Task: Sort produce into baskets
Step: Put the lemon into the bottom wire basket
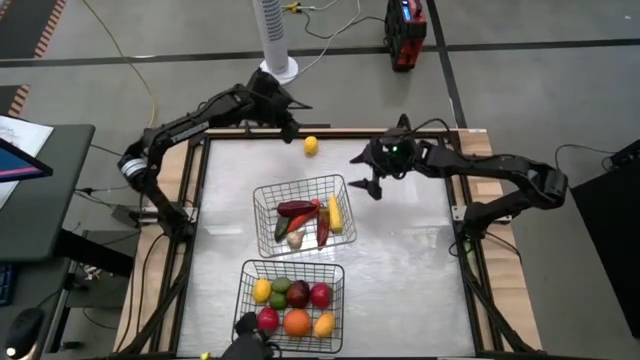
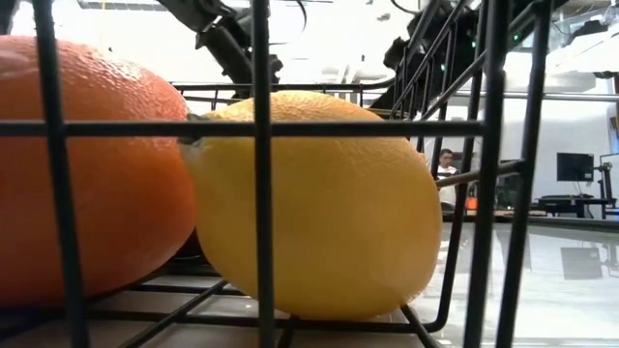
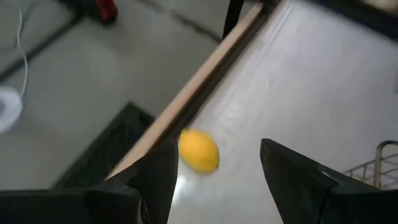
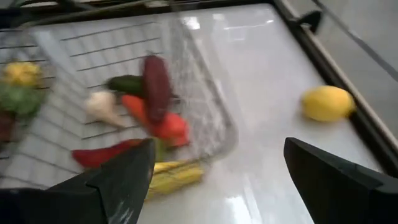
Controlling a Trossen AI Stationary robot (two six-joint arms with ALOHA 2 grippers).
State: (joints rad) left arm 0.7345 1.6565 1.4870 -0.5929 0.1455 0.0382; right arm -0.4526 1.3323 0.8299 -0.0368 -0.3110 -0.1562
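Grey floor (image 1: 560, 100) with a white fan (image 1: 277, 35); desk (image 1: 45, 190) alongside.

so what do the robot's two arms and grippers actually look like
Both arms are dark, nearly black, built of slim jointed segments with black cables running along them. The left arm has a pale grey band at one joint. The right arm shows a small green light near its wrist. The left gripper and right gripper each have two matte black, flat, wedge-shaped fingers.
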